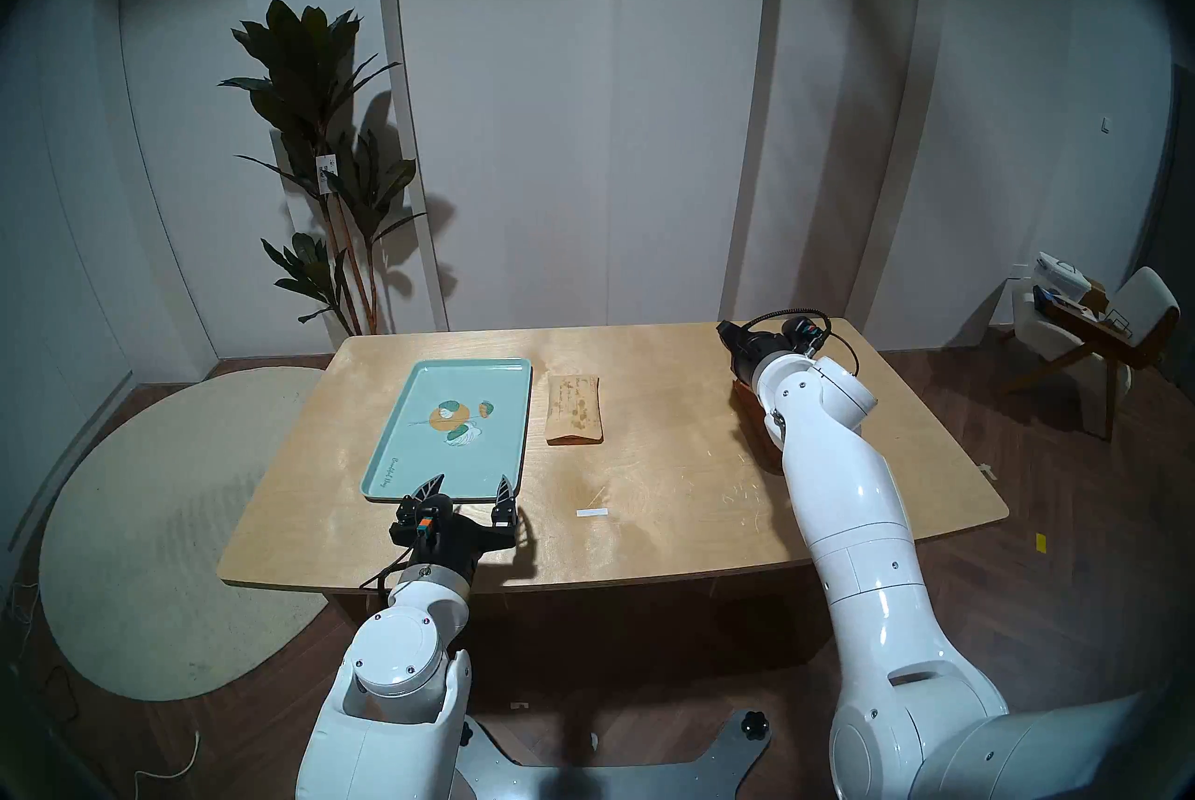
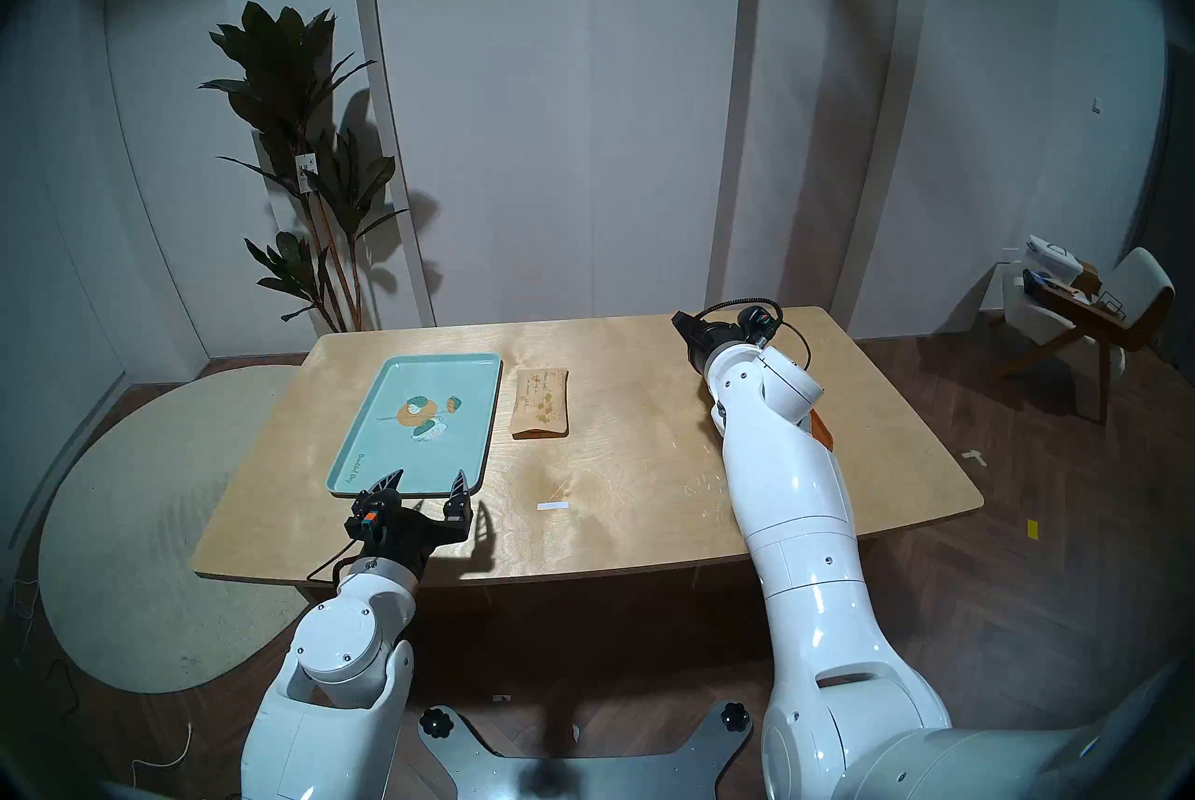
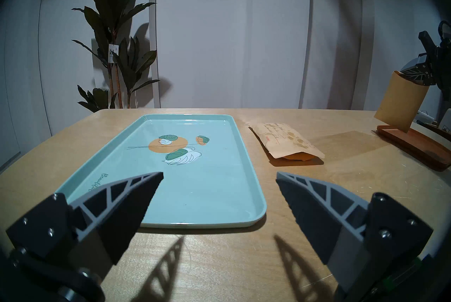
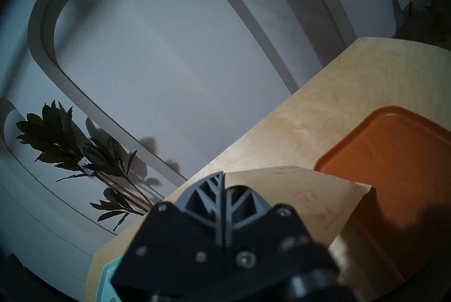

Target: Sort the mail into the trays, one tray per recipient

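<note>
At the near left edge of the table (image 1: 646, 533), the left gripper (image 3: 219, 177) hovers with its fingers (image 3: 136, 199) spread wide and empty, just short of the mint-green leaf-print tray (image 3: 249, 186), which holds no mail. A small white tape strip (image 1: 593, 513) lies near centre. Beyond it, just right of the green tray, the darker, blotched envelope (image 1: 574, 408) rests flat on the table, its near end gaping slightly. Farther right, the right gripper (image 4: 223, 178) has its fingers pinched tight on the top edge of the paler envelope (image 3: 400, 101), which hangs over the far end of the orange-brown tray (image 4: 390, 147), its lower corner at or just above the tray. The kraft paper looks light and floppy; a grip on an edge seems apt, since a flat-lying envelope offers little else.
</note>
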